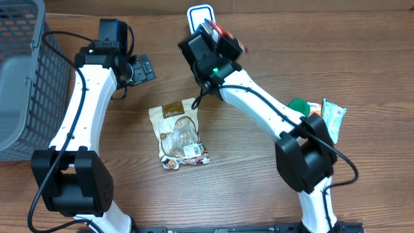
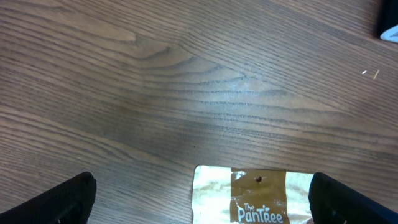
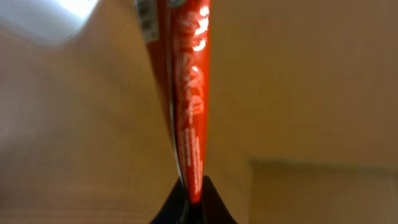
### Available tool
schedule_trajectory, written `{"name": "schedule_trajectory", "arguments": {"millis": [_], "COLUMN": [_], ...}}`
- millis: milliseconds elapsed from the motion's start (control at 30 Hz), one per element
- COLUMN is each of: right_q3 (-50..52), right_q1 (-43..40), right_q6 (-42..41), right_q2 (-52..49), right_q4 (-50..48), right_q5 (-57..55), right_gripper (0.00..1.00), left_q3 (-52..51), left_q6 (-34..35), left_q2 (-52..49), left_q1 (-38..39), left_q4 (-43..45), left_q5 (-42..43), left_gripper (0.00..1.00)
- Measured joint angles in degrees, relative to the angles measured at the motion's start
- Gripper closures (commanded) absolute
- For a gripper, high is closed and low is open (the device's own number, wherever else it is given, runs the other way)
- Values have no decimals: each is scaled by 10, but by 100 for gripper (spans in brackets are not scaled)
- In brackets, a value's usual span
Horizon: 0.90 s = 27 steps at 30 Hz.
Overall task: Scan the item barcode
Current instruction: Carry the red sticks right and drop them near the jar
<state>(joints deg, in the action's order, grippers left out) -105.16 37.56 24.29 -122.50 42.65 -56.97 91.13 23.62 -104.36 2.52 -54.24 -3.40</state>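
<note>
Thin red packet [image 3: 189,112], white lettering

Wood-grain table [image 1: 362,52]: tan snack bag [image 1: 178,133] flat at centre, grey mesh basket [image 1: 19,71] at 9 o'clock, white blue-rimmed device [image 1: 199,14] at 12 o'clock, green round item [image 1: 299,107] just beside white-green packet [image 1: 334,116] at 3 o'clock.

Red packet [image 3: 189,112] blurred, snack bag [image 2: 252,196] cropped below

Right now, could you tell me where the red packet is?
In the overhead view it is at top centre: the red packet is pinched in the right gripper, beside the blue-rimmed white box.
</note>
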Motion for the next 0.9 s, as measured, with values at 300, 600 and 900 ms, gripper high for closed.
{"name": "schedule_trajectory", "arguments": {"millis": [300,600,900], "right_q3": [2,37,39], "right_q1": [-3,-46,-48], "right_q6": [-363,-568,-608], "right_q2": [17,17,17], "right_q4": [365,490,411], "right_q5": [189,280,374], "right_gripper": [94,36,31], "left_q3": [0,0,0], "left_q6": [0,0,0], "left_q2": [0,0,0], "left_q1": [0,0,0], "left_q4": [0,0,0], "left_q5": [0,0,0], "left_gripper": [0,0,0]}}
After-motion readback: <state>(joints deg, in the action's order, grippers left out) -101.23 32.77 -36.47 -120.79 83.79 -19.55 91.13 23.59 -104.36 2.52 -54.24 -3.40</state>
